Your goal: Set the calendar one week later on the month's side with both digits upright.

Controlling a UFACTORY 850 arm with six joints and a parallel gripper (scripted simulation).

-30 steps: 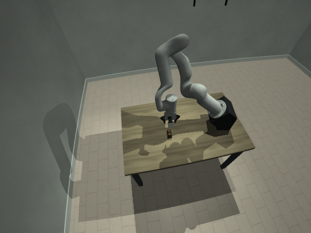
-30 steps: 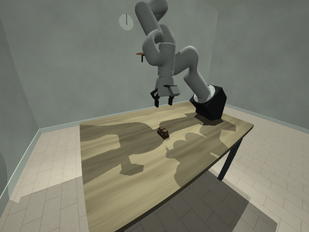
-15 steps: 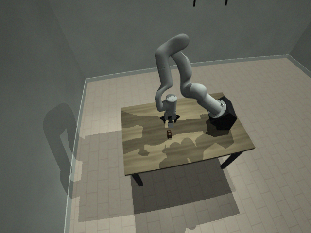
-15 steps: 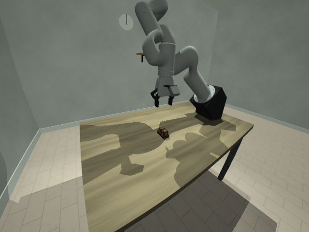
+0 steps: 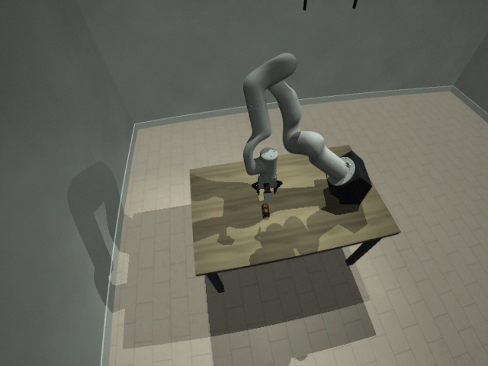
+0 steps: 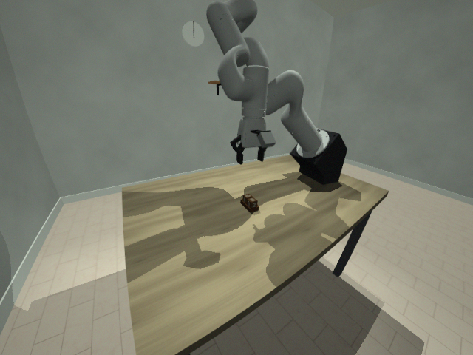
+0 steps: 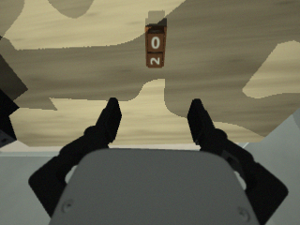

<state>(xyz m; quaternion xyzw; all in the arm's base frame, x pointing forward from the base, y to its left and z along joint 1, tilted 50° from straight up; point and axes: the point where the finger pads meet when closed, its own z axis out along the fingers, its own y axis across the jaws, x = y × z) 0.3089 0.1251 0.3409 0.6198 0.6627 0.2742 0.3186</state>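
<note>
A small brown calendar tray lies flat on the wooden table with two cubes side by side in it. In the wrist view the upper cube [image 7: 156, 42] shows a 0 on top and the lower cube [image 7: 156, 61] shows a 2 turned sideways. The tray also shows in the top view [image 5: 264, 210] and in the exterior view [image 6: 249, 202]. My gripper [image 7: 154, 107] [image 6: 250, 154] is open and empty. It hangs well above the table, behind the tray toward the arm's base. The side with the month's name is too small to read.
The arm's black base [image 6: 321, 158] stands on the table's far right corner. The table's edges fall off to a tiled floor on all sides.
</note>
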